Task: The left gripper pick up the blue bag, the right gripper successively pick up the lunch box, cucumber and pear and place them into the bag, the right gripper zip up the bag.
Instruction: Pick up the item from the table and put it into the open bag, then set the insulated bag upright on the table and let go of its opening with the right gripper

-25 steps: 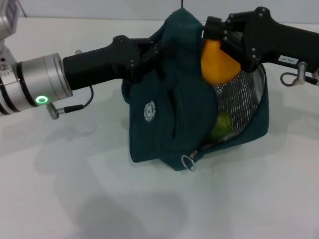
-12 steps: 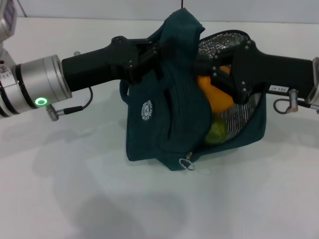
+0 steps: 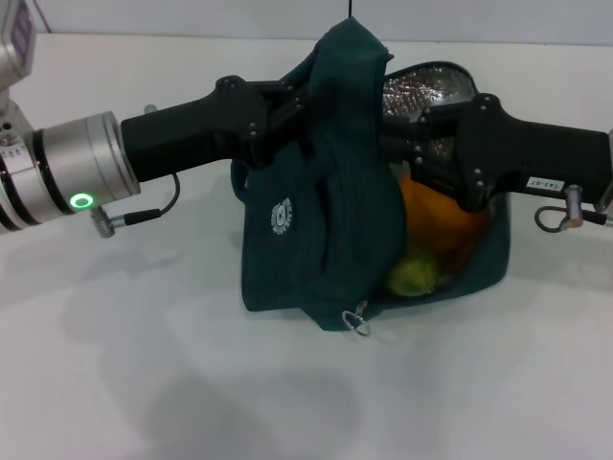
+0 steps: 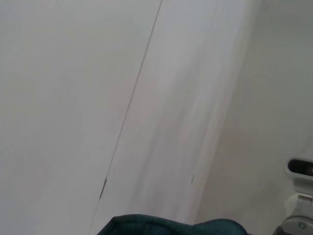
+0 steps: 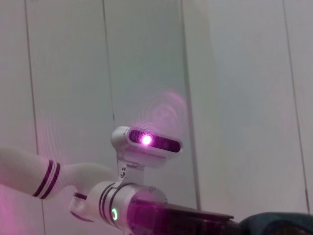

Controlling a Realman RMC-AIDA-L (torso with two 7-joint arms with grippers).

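The blue bag stands open on the white table, its silver foil lining showing at the top. My left gripper is shut on the bag's upper fabric and holds it up. My right gripper reaches into the opening from the right, opening, and has let go of the orange-yellow pear, which is low inside the bag. A yellow-green rounded thing lies under the pear; I cannot tell what it is. The lunch box is hidden. The silver zipper pull hangs at the bag's front bottom. The left wrist view shows only an edge of bag fabric.
The white table extends in front of and to both sides of the bag. A cable loop hangs under the right arm. The right wrist view shows the robot's left wrist camera and the left arm's green ring.
My right gripper has gone down a little at the bag's opening and let go of the pear, which is now low inside. The bag has sagged slightly. The left gripper has kept its hold.
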